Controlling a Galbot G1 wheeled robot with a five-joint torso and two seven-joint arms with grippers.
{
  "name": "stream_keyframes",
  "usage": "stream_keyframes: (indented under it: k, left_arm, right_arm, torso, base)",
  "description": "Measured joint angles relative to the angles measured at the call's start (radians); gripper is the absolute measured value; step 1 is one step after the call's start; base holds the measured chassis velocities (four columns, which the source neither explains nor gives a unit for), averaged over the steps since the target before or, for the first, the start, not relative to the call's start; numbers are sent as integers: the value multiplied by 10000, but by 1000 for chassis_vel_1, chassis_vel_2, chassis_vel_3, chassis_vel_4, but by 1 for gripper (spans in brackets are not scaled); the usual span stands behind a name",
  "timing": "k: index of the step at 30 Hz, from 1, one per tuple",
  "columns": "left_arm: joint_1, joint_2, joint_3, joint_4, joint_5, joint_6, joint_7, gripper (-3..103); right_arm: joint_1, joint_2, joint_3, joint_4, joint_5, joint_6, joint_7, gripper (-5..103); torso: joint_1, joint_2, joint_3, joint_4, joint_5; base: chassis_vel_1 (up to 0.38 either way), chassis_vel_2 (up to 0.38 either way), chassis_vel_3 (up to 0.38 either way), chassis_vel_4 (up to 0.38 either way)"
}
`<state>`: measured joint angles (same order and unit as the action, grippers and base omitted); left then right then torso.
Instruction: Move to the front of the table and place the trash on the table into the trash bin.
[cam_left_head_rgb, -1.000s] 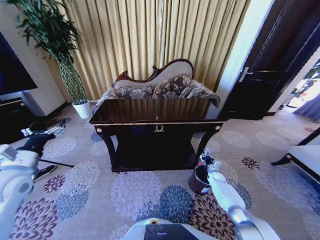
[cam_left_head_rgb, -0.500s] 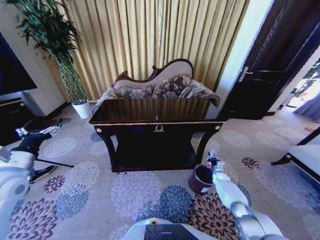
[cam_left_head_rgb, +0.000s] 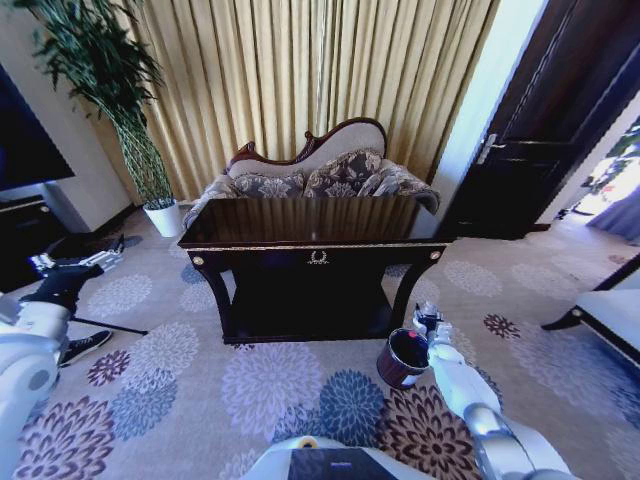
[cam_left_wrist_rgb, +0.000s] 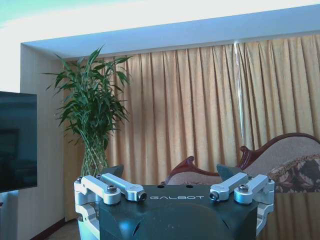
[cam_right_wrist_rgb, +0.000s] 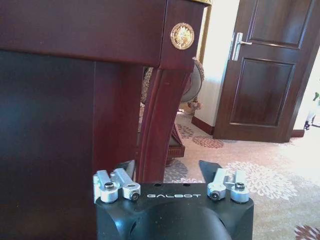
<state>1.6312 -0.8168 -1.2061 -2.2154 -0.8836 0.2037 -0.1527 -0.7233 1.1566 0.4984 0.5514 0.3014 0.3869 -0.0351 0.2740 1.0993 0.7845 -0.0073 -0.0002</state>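
The dark glossy table (cam_left_head_rgb: 310, 222) stands straight ahead, and its top shows only reflections. The trash is in the bin's mouth. On the carpet by the table's front right leg stands the small reddish-brown trash bin (cam_left_head_rgb: 399, 370). My right gripper (cam_left_head_rgb: 427, 318) hovers just above the bin's far right rim. In the right wrist view the right gripper (cam_right_wrist_rgb: 169, 167) is open with nothing between its fingers, facing the table's leg (cam_right_wrist_rgb: 157, 115). My left gripper (cam_left_head_rgb: 98, 259) is held out to the far left, away from the table. It is open and bare in the left wrist view (cam_left_wrist_rgb: 170, 172).
A patterned sofa (cam_left_head_rgb: 320, 172) sits close behind the table, before gold curtains. A white plant pot (cam_left_head_rgb: 165, 217) and a black TV stand (cam_left_head_rgb: 25, 235) are at the left. A dark door (cam_left_head_rgb: 545, 150) and a piece of dark-framed furniture (cam_left_head_rgb: 610, 315) are at the right. Open carpet lies in front.
My right gripper has shifted right, from over the bin's mouth to its far right rim. My left gripper has risen slightly.
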Motion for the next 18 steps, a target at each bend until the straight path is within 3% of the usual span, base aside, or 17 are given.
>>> stream_keyframes:
  k: [2,7,18]
  left_arm:
    - [-61,20,29,-85,-118,-57,-28,100]
    - [-166,96,55,-175,-262,-72,-57,100]
    - [-120,66,74,-144,-286,-73,-69,100]
  right_arm:
    - [-7,-42,-1,100,105,13,0,86]
    - [-63,-100,-6,204,198,12,1,99]
    - [-560,-108,11,829,373,-383,-17,100]
  torso:
    - [0,0,0,0,0]
    - [0,0,0,-1,1]
    - [0,0,0,-1,0]
  base:
    - [0,0,0,0]
    - [0,0,0,0]
    - [0,0,0,0]
